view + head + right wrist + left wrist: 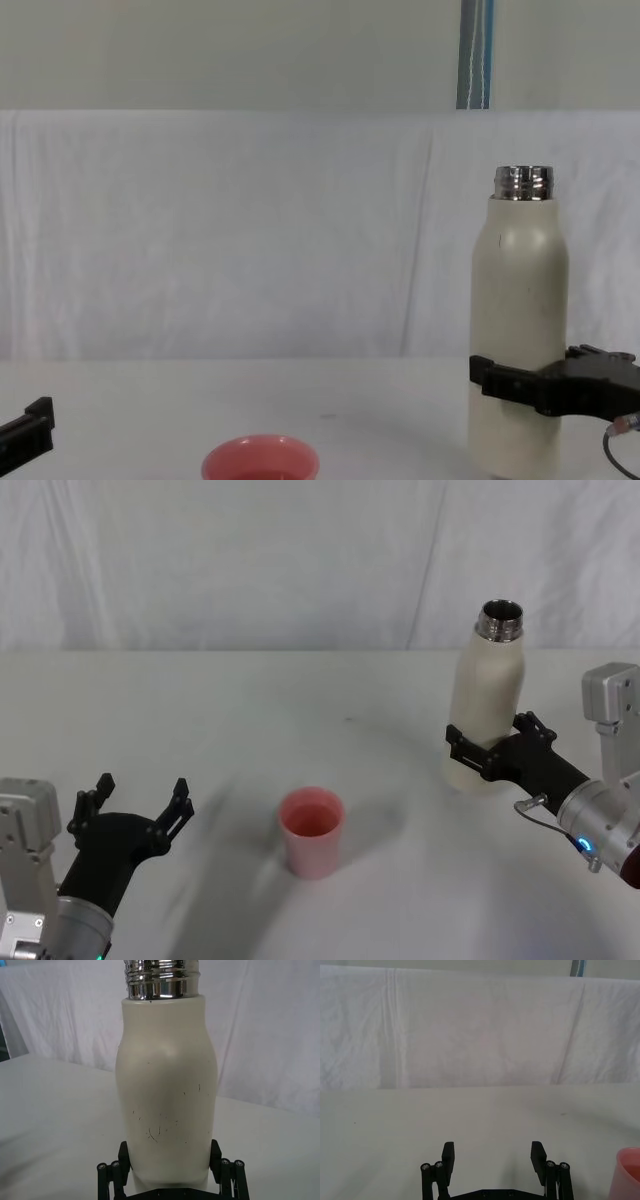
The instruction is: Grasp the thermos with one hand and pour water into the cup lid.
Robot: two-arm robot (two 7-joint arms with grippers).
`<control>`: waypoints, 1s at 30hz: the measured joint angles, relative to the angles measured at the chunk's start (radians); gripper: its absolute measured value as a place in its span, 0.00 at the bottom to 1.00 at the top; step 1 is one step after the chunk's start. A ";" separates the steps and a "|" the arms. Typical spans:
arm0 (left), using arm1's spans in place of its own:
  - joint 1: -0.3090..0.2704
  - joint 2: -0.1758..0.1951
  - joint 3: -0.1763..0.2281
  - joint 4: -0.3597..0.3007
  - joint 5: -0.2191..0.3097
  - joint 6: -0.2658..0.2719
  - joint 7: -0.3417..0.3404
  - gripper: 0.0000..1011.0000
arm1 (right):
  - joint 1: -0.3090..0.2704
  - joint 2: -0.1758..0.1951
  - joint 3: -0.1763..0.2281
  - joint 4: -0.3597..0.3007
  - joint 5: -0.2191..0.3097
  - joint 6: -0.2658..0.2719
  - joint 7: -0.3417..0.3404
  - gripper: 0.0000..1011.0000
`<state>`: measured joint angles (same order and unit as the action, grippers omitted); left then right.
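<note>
On the table's right, right gripper [487,748] clamped around upright thermos [487,695] low down

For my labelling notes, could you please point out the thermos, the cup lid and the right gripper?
thermos [487,695]: head view, cream body.
cup lid: head view, pink wall.
right gripper [500,382]: chest view, finger across thermos.

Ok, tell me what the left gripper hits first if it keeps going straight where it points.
Probably nothing on the table: the open left gripper faces bare tabletop up to the white backdrop. The pink cup lid sits off to the side, though depth is uncertain.
</note>
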<state>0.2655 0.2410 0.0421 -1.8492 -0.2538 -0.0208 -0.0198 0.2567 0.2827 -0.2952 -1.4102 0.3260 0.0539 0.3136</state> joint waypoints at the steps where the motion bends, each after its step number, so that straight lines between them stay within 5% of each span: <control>1: 0.000 0.000 0.000 0.000 0.000 0.000 0.000 0.99 | 0.001 -0.001 0.000 0.003 -0.001 -0.001 0.000 0.94; 30: 0.000 0.000 0.000 0.000 0.000 0.000 0.000 0.99 | 0.028 -0.038 -0.007 0.079 -0.039 -0.032 -0.008 0.94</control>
<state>0.2654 0.2409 0.0421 -1.8492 -0.2538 -0.0208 -0.0199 0.2850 0.2442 -0.3026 -1.3311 0.2867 0.0222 0.3052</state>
